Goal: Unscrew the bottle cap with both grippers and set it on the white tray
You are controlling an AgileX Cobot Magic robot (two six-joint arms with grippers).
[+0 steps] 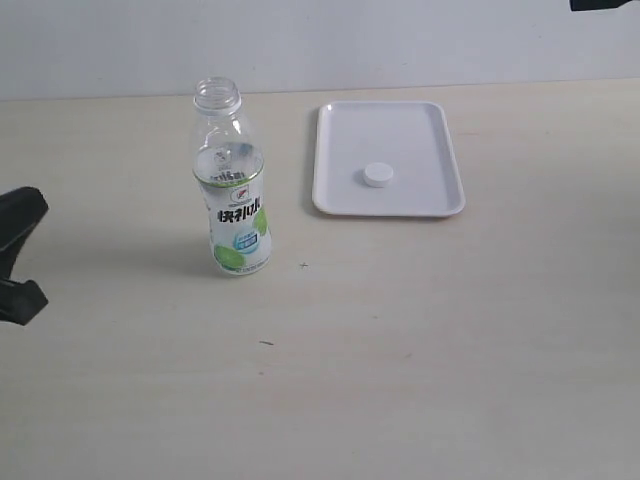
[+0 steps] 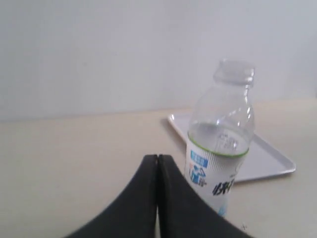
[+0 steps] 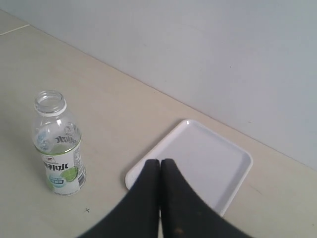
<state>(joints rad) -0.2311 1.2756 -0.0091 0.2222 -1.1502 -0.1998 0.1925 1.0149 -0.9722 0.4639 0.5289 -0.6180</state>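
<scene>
Tabletop [image 1: 450, 330]: bottle [image 1: 232, 190] upright, open mouth skyward.

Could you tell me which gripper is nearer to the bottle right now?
Left. The left gripper is beside the bottle, not touching; the right gripper is past the white tray, farther off.

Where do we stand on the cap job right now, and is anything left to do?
It looks finished. The clear plastic drink bottle stands upright with its threaded neck bare, and the small round white screw cap lies on the flat white rectangular tray. Nothing is in hand: the left gripper and right gripper are both shut and empty, apart from bottle and tray. No step appears to remain.
</scene>
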